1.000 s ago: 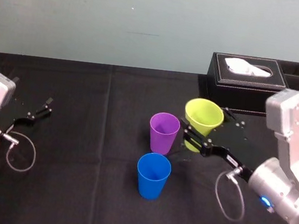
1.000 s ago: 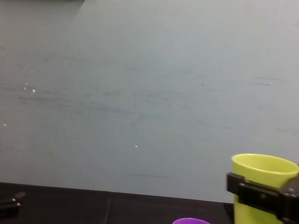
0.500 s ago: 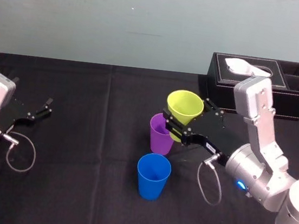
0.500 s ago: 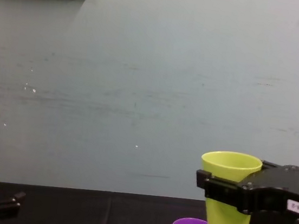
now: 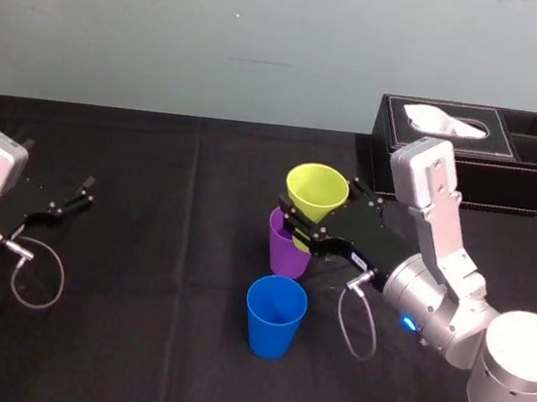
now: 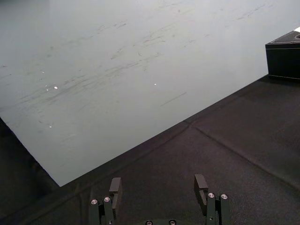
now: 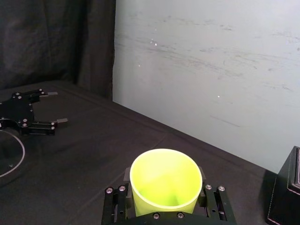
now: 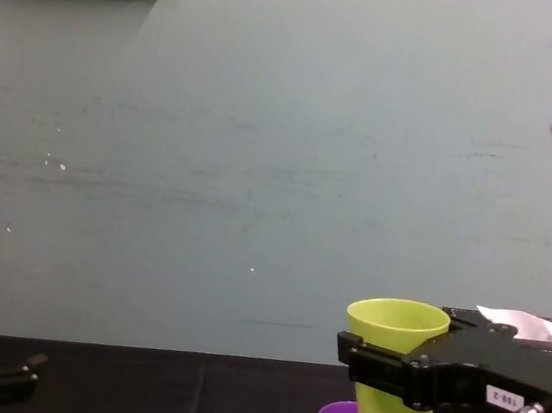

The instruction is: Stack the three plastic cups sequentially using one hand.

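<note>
Fingers [image 8: 358, 356] of my right gripper [image 5: 318, 210] are closed on the yellow-green cup [image 5: 316, 187], one on each side of its wall just below the rim. I hold it clear of the bench [image 5: 141, 283] — tipped a little, mouth up. Its base is still a little to the right of the mouth of the purple cup [image 5: 284, 254], which stands upright near the middle of the bench. In the chest view the base overlaps the purple rim, but I cannot tell whether the two are touching. Just in front of the purple one, nearer to me, the blue cup [image 5: 275, 317] stands alone, upright and apart from my gripper. Behind and to the right, at the back of the bench, is a black tissue box [image 5: 451, 155]. My left gripper [image 5: 68, 198] rests low over the bench far off to the left — its fingers spread wide with nothing between them.
</note>
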Tool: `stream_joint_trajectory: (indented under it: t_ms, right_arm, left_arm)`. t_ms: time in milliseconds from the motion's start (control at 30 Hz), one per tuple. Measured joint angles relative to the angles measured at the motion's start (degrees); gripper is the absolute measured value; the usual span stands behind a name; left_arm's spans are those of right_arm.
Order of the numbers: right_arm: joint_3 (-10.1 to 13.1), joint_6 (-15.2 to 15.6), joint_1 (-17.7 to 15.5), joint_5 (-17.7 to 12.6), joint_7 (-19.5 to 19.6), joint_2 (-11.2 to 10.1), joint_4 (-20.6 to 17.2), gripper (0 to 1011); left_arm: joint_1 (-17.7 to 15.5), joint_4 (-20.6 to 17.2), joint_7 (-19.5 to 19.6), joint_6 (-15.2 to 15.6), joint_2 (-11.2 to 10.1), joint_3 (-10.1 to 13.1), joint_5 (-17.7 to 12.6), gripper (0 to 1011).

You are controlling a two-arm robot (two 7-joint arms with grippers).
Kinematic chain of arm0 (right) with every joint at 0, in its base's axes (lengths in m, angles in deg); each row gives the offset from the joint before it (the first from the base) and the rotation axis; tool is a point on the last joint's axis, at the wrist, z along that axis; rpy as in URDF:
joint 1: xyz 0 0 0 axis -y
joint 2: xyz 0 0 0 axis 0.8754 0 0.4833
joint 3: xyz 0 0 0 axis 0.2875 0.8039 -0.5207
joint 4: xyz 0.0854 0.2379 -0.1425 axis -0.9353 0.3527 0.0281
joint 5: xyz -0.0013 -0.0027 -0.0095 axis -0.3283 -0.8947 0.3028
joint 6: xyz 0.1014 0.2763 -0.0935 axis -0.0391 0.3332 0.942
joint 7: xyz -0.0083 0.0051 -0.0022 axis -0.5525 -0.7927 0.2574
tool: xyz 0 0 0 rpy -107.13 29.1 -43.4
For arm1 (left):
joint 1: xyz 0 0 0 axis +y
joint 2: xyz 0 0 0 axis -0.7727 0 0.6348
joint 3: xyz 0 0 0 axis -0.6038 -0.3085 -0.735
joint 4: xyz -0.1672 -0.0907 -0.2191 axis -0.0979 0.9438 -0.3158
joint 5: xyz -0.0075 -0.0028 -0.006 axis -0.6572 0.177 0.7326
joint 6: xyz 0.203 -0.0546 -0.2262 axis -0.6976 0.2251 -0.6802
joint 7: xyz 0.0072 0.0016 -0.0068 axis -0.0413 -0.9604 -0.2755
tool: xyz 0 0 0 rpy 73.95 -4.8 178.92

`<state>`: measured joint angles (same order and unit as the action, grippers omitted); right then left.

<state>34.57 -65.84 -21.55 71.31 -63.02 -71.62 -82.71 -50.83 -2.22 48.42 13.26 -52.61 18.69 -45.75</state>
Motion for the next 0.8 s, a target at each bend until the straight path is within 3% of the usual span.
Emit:
stream_joint_trajectory:
  t_ms: [800]
  right_arm:
    - [-0.8,-0.9,3.2,1.8,-0.2,2.9,4.5,755]
  left_arm:
    - [0.0,0.0,0.0,0.0,0.0,0.0,0.0,1010]
